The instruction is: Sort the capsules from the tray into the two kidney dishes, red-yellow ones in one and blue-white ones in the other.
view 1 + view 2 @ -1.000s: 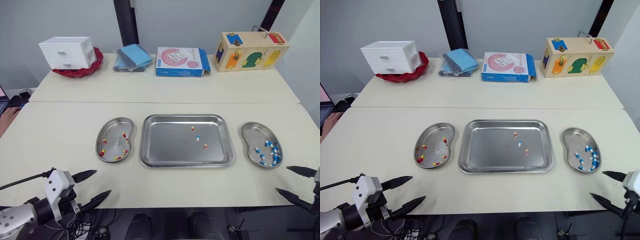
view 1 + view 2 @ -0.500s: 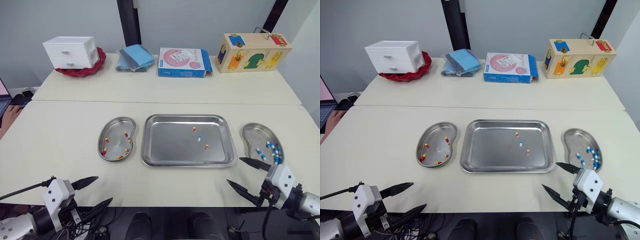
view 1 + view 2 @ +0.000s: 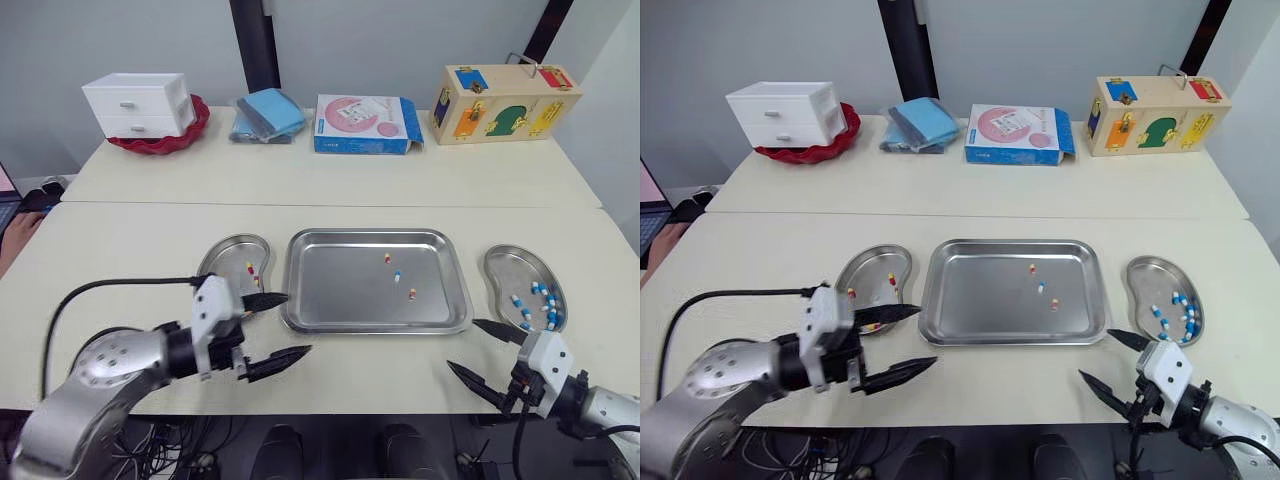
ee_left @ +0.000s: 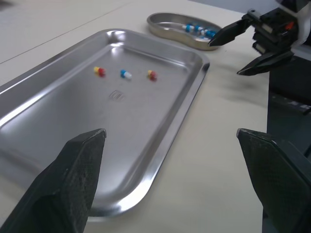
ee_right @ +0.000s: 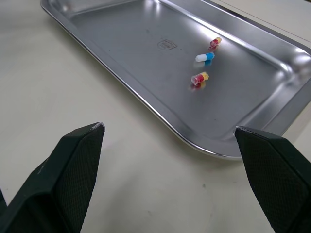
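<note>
Sorting nearly done: three capsules left in the tray.

At lower left, the left gripper (image 3: pixel 298 323) hangs wide open and empty just in front of the left steel kidney dish (image 3: pixel 215 252), which holds the sorted red-yellow capsules (image 3: pixel 248 268). The rectangular steel tray (image 3: pixel 330 300) at centre holds two loose red-yellow capsules (image 3: pixel 386 258) and one loose blue-white capsule (image 3: pixel 397 276). At right, the right steel kidney dish (image 3: pixel 503 266) carries the sorted blue-white capsules (image 3: pixel 546 300). At lower right, the right gripper (image 3: pixel 462 344) is spread wide and empty. The head views give both dishes' contents. The right wrist view gives the three loose capsules up close, and the left wrist view looks across the tray to the right gripper.
</note>
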{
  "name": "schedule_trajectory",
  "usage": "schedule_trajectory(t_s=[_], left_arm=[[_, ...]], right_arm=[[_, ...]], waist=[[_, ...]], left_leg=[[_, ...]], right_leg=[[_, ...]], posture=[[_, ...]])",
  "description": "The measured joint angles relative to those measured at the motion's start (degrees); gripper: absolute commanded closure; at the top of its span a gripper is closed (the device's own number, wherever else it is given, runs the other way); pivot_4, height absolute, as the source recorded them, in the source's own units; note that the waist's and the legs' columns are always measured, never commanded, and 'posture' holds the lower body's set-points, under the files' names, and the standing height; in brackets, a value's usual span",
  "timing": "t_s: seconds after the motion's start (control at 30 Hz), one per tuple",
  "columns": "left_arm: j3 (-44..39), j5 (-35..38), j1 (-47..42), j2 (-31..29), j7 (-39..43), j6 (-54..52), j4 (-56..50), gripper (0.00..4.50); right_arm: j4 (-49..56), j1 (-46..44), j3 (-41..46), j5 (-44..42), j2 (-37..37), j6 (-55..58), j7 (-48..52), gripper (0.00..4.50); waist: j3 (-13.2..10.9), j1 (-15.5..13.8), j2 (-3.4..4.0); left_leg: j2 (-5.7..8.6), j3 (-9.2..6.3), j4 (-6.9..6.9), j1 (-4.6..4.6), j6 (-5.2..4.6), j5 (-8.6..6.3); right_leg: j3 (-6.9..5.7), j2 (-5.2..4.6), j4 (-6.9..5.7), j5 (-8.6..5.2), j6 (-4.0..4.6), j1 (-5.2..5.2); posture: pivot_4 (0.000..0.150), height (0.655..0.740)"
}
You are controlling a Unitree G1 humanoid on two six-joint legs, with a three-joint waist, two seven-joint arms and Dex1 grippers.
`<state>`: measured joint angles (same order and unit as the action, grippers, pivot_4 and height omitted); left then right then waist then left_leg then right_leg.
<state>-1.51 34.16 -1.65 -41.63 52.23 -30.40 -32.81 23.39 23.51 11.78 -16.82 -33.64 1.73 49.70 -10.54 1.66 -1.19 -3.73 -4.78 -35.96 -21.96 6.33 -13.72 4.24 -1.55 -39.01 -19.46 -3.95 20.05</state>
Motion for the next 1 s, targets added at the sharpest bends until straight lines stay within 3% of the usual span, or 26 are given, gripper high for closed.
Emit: schedule_trajectory(t_s=[0.17,0.57,1.0], left_arm=[[10.98,-5.93,-11.10,4.98,1.36,1.54,8.10,2.26],[26.31,-20.06,-34.34,20.09,2.30,6.45,31.61,2.26],[31.64,-30.35,-43.18,28.48,4.95,11.05,50.85,2.26]], right_arm=[[-1.14,-0.92,-1.24,0.22,0.17,-0.16,-0.97,0.00],[6.03,1.57,-1.88,-0.23,0.82,4.00,-6.07,0.00],[10.24,5.31,-2.01,-0.17,1.36,6.52,-9.05,0.00]], waist=[[0.00,-0.01,0.01],[0.00,0.05,0.03],[0.00,0.00,0.03]], left_leg=[[0.00,0.00,0.00,-0.02,-0.01,0.00],[0.03,-0.08,-0.04,-0.08,-0.02,0.01],[0.04,-0.10,-0.05,-0.15,-0.02,0.01]], right_leg=[[0.01,0.02,0.00,0.01,-0.01,0.00],[-0.01,0.06,0.01,0.01,-0.03,0.02],[-0.02,0.07,0.01,0.01,-0.03,0.05]], posture=[[0.150,0.7400],[0.150,0.7400],[0.150,0.7400]])
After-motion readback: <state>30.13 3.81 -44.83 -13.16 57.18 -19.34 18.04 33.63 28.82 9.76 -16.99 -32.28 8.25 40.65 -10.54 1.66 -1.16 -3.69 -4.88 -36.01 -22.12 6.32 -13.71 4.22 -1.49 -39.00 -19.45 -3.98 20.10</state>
